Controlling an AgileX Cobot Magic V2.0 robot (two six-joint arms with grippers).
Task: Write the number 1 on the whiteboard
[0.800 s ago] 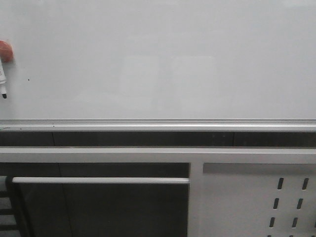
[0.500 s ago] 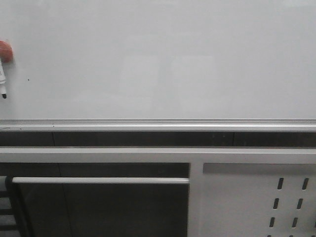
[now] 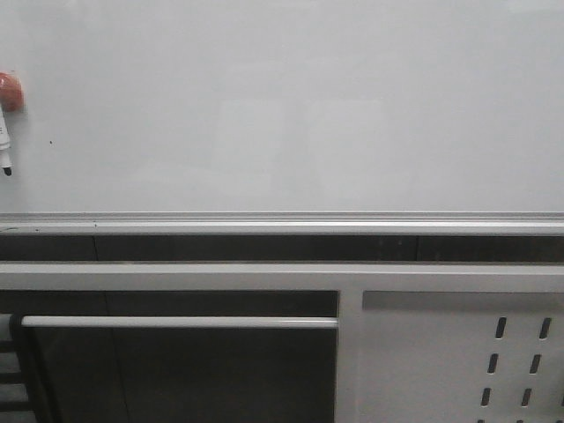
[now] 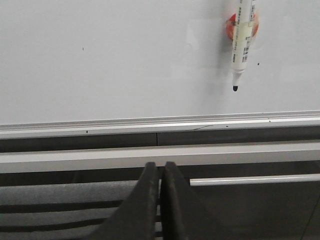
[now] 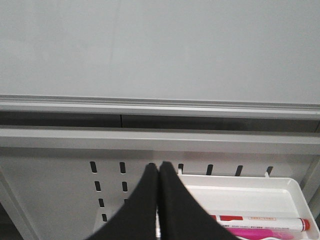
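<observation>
The whiteboard [image 3: 291,115] fills the upper half of the front view, glossy white with a silver frame edge [image 3: 282,218]. No number 1 shows on it. A white marker [image 4: 241,45] with a black tip hangs point down from a red holder [image 4: 231,26] on the board; the front view catches the marker [image 3: 5,145] at the far left. My left gripper [image 4: 160,167] is shut and empty, low in front of the board's [image 4: 125,60] frame. My right gripper [image 5: 159,167] is shut and empty too, below the whiteboard [image 5: 160,45].
A white metal panel with oval slots [image 3: 441,361] stands below the board on the right. A white tray [image 5: 260,200] on the slotted panel [image 5: 60,190] holds a red-capped marker [image 5: 265,221] and a pink one [image 5: 272,233]. A tiny black speck [image 3: 50,142] marks the board.
</observation>
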